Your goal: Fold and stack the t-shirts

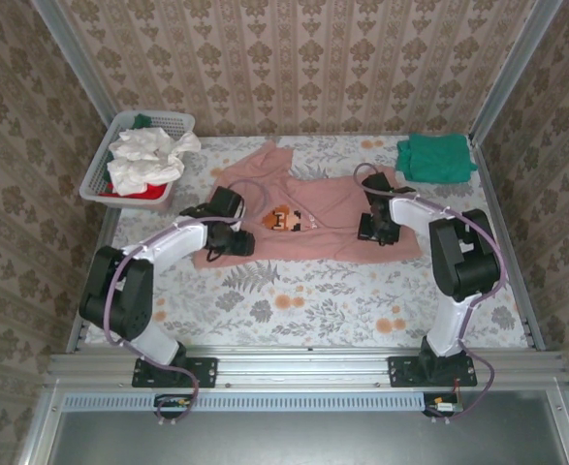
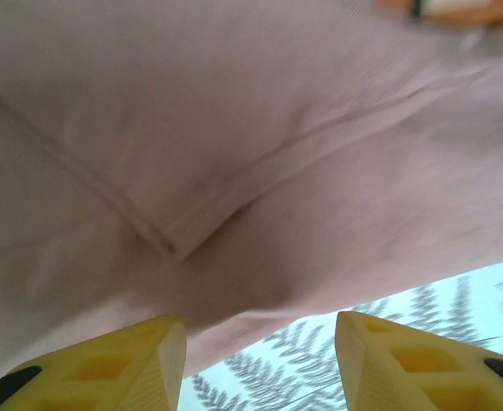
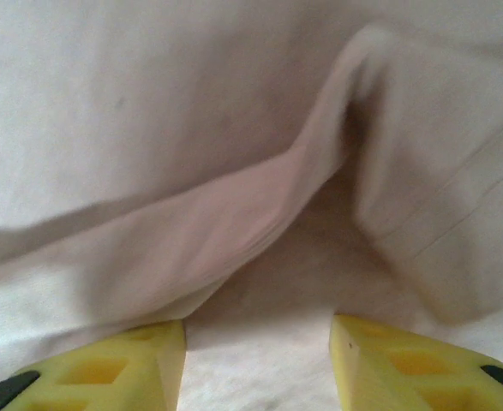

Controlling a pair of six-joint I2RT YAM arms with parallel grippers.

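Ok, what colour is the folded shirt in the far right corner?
Plain teal-green; the folded t-shirt shows best in the top external view.

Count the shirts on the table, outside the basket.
2. The pink shirt lies spread in the middle of the table; the teal shirt sits folded at its far right corner. Others could be hidden beneath.

Floral-cloth table (image 1: 313, 300); pink t-shirt (image 1: 313, 208) spread mid-table; folded teal t-shirt (image 1: 437, 155) far right; basket (image 1: 98, 167) far left.
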